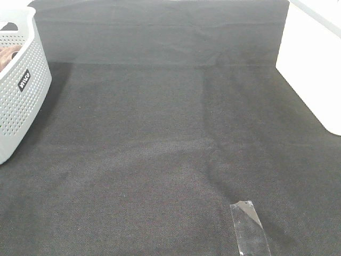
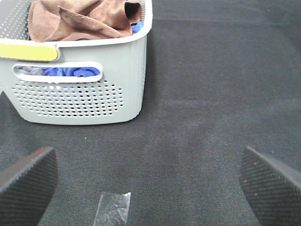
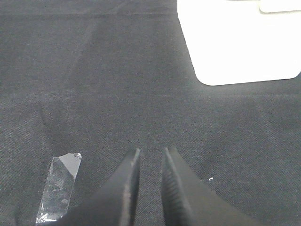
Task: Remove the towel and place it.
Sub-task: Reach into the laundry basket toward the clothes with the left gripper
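Note:
The brown plush towel [image 2: 80, 21] lies crumpled on top inside the grey perforated basket [image 2: 80, 101]. In the exterior high view only a brown edge of the towel [image 1: 8, 56] shows over the rim of the basket [image 1: 24, 101] at the far left. My left gripper [image 2: 148, 183] is open wide, its fingers [image 2: 26, 181] apart over the dark mat, short of the basket and holding nothing. My right gripper [image 3: 151, 153] hovers over the mat with its jaws nearly together and nothing between them. Neither gripper appears in the exterior high view.
A blue cloth [image 2: 70, 72] lies under the towel and shows through the basket's handle slot. A strip of clear tape [image 1: 249, 226] sticks to the dark mat near the front. A white block [image 1: 311, 74] stands at the right edge, ahead of the right gripper.

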`<state>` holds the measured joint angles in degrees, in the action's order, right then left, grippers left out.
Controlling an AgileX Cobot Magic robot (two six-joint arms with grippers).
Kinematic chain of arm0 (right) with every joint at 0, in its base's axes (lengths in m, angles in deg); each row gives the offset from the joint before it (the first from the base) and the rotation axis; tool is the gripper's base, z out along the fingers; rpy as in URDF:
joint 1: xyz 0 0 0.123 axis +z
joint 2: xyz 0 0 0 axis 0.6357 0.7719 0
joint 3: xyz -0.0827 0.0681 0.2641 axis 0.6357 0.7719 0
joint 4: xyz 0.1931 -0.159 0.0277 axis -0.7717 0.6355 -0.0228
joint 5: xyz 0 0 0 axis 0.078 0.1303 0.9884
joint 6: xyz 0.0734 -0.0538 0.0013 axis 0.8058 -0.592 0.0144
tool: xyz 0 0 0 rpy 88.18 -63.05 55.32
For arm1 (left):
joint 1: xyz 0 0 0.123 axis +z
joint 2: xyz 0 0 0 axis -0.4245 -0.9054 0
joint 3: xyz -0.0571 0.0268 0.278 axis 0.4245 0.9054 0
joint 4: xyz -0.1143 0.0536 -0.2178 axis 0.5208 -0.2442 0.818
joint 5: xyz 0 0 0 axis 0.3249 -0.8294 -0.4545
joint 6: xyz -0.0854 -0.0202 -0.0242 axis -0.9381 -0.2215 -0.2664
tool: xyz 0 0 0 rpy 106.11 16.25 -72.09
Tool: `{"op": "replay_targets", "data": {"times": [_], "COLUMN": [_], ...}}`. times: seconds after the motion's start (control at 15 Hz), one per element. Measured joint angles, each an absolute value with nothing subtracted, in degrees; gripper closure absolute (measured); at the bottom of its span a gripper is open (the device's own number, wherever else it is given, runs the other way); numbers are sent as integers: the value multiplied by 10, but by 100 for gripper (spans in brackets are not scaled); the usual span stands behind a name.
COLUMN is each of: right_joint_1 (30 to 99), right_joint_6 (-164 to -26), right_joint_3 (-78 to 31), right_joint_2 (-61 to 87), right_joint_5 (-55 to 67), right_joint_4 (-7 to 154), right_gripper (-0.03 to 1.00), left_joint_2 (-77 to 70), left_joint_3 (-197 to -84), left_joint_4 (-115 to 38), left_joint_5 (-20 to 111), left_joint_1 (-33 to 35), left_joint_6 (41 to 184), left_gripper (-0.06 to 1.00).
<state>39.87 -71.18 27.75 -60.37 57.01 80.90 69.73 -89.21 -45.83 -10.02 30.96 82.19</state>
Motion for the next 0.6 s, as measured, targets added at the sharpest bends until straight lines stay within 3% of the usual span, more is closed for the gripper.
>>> {"op": "replay_targets", "data": {"times": [0.6], "right_joint_1": [399], "right_joint_6": [-712], "right_joint_3": [277], "right_joint_2": [-604], "right_joint_5": [570], "right_joint_4": [809], "right_gripper": [79], "left_joint_2": [697], "left_joint_3": [-892], "left_joint_4": [-459], "left_joint_5": [-100], "left_joint_1": [310], "left_joint_6": [820], "left_gripper": [-5]}}
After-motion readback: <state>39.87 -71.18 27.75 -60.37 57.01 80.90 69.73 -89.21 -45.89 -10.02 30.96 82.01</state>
